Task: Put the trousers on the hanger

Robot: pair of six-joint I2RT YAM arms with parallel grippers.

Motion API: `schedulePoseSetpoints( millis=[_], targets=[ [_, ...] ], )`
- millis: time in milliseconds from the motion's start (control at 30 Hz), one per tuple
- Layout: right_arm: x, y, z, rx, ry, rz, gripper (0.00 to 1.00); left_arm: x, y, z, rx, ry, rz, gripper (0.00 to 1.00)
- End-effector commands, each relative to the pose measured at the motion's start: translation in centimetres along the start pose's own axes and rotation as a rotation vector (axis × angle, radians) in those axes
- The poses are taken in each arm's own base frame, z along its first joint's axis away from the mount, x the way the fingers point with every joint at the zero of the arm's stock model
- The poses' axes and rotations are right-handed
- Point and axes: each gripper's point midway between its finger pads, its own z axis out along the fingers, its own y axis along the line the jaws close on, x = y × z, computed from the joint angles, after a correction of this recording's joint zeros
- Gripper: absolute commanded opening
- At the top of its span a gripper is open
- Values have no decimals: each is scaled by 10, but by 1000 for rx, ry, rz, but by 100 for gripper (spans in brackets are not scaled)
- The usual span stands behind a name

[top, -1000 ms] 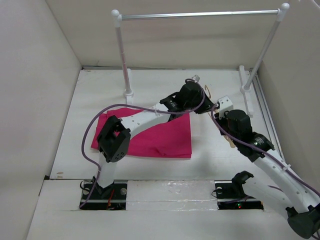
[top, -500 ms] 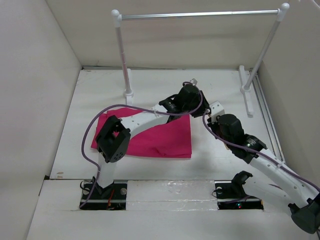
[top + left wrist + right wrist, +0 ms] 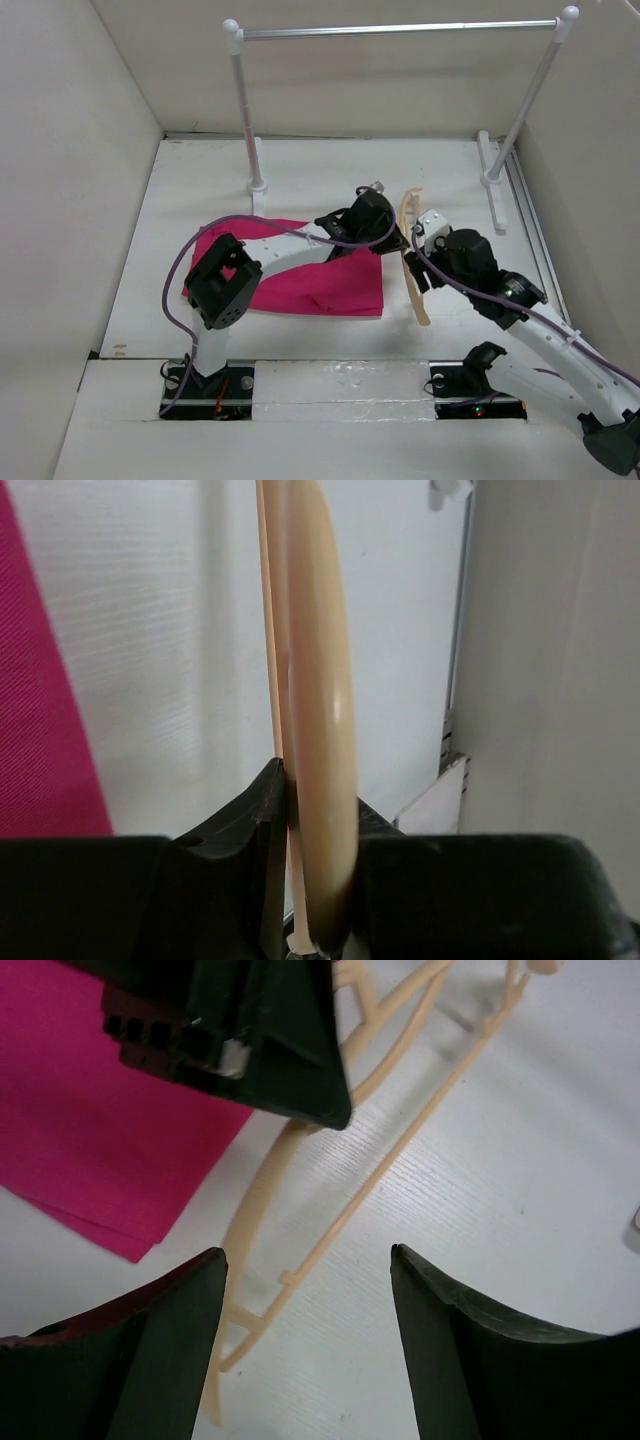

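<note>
The pink trousers (image 3: pixel 300 272) lie folded flat on the white table, left of centre. The tan wooden hanger (image 3: pixel 412 262) stands on edge just off their right side, running from far to near. My left gripper (image 3: pixel 392 238) reaches over the trousers and is shut on the hanger's curved shoulder (image 3: pixel 320 730), which sits clamped between the jaws of the left gripper (image 3: pixel 315 810). My right gripper (image 3: pixel 308 1255) hovers open above the hanger's crossbar (image 3: pixel 390 1160), touching nothing. The trousers' corner (image 3: pixel 90 1130) shows to its left.
A white-and-silver rail frame (image 3: pixel 400 28) stands at the back, its feet at the far left (image 3: pixel 257 185) and far right (image 3: pixel 493 180). Box walls close in the table on the left, right and back. The left arm's cable (image 3: pixel 190 250) loops over the trousers.
The right gripper has opened and let go of the hanger. The left gripper now grips it and has drawn it nearer, beside the trousers' right edge.
</note>
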Motion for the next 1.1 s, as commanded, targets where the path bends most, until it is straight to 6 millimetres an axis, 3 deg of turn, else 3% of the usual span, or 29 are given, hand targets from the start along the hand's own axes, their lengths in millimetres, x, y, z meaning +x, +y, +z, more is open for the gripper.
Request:
schedulePoseSetpoints(
  millis=[0,67,133,167,200,233,300,367,400,467,533,567,600,700,867,1067],
  targets=[
    [-31,3,-27,-97,-77,11,72,-8,-34,-38,136,-71,15,0],
    [-36,2,-31,-121,-96,22,72,-8,-30,-46,134,-110,4,0],
    [-39,5,-30,-158,-125,40,61,-1,-10,-45,111,-128,-20,0],
    [-38,4,-26,-161,-135,56,51,1,-6,-47,113,-132,-28,0],
    [-34,8,-17,-182,-149,69,20,7,8,-45,106,-128,-38,0],
    [-31,20,-11,-251,-151,100,8,8,13,-45,98,-132,-51,0],
    [-20,32,10,-305,-146,139,0,14,27,-42,72,-125,-50,0],
    [-2,48,40,-372,-76,211,0,16,41,-38,30,-150,-25,0],
    [-10,46,41,-369,-110,205,0,17,45,-38,23,-147,-25,0],
    [5,56,63,-397,-35,232,1,13,55,-37,-13,-179,-15,0],
    [-2,56,78,-385,-48,259,15,16,66,-36,-50,-194,-5,0],
    [6,59,90,-389,-13,274,19,15,69,-36,-59,-202,-1,0],
    [0,63,97,-396,-35,291,29,15,73,-37,-68,-205,9,0],
    [-1,65,118,-380,-34,331,40,13,78,-39,-90,-222,31,0],
    [11,71,137,-344,10,421,46,12,89,-44,-111,-224,45,0],
    [38,80,148,-316,79,490,56,17,105,-44,-135,-205,52,0]
  ],
)
